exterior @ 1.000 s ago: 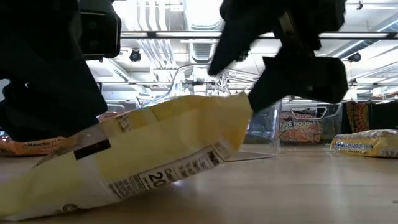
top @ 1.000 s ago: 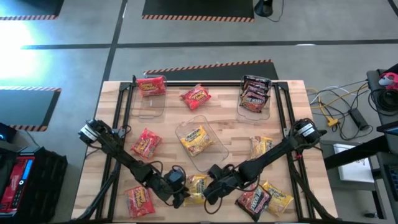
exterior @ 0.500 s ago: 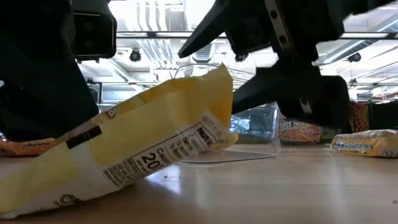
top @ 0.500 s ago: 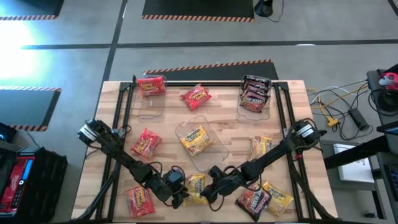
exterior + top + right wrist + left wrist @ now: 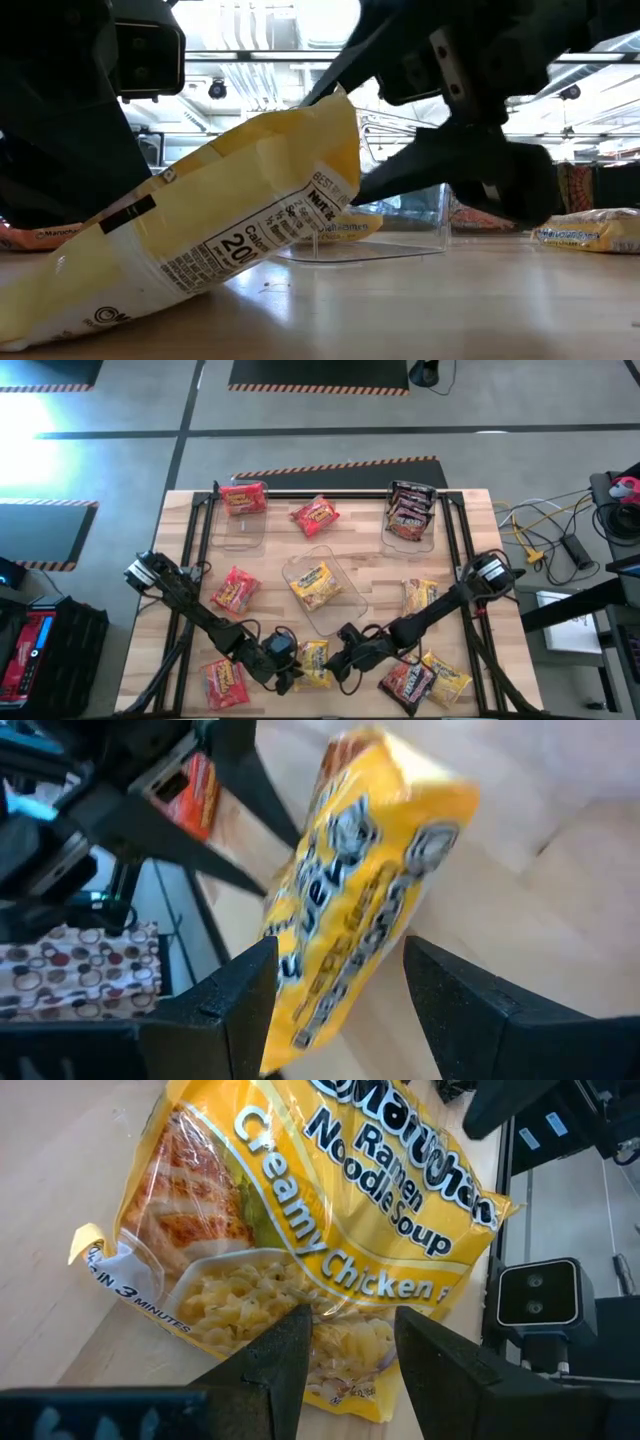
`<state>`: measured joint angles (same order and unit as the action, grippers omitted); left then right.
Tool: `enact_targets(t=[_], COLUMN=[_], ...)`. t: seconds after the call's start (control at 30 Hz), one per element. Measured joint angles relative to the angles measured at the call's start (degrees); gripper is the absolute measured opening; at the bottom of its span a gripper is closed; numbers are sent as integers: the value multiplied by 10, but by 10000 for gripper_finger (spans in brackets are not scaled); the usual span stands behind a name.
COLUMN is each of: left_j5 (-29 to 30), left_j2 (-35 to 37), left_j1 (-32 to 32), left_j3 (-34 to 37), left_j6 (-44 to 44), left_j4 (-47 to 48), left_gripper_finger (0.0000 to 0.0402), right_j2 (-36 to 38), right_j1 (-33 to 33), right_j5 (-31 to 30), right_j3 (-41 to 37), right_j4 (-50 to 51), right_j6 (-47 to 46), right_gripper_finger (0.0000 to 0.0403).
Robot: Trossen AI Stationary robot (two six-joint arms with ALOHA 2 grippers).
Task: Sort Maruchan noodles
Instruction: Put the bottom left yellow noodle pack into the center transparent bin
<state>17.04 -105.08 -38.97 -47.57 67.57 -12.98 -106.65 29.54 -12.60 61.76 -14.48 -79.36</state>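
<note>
We find three bins (image 5: 322,582) partly filled, several packets loose on the tabletop (image 5: 370,550), and a yellow packet (image 5: 314,663) tilted between the left gripper (image 5: 293,678) and right gripper (image 5: 338,660), both sets of fingers spread open around it, grip unconfirmed.

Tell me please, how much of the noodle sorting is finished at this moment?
Done: the three bins hold a red packet, a yellow one and dark ones. In hand: left hand and right hand both at a tilted yellow packet. Left: three red, two yellow, one dark packet loose on the table.
</note>
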Motion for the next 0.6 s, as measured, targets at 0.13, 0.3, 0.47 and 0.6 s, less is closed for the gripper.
enact_targets(t=[0.13, 0.3, 0.47, 0.6], left_j5=[5, 15, 22, 25], left_j2=[0, 0, 0, 0], left_j1=[1, 1, 2, 5], left_j3=[0, 1, 1, 1], left_j6=[0, 0, 1, 1], left_j4=[0, 1, 1, 2], left_gripper_finger=[135, 135, 135, 135], right_j2=[0, -3, -4, -4], right_j1=[-8, -15, -16, -17], right_j5=[-11, -18, -25, -30], right_j3=[0, -1, -1, -1], right_j4=[0, -19, -20, -19], right_j6=[9, 14, 20, 24], right_gripper_finger=[206, 206, 206, 206])
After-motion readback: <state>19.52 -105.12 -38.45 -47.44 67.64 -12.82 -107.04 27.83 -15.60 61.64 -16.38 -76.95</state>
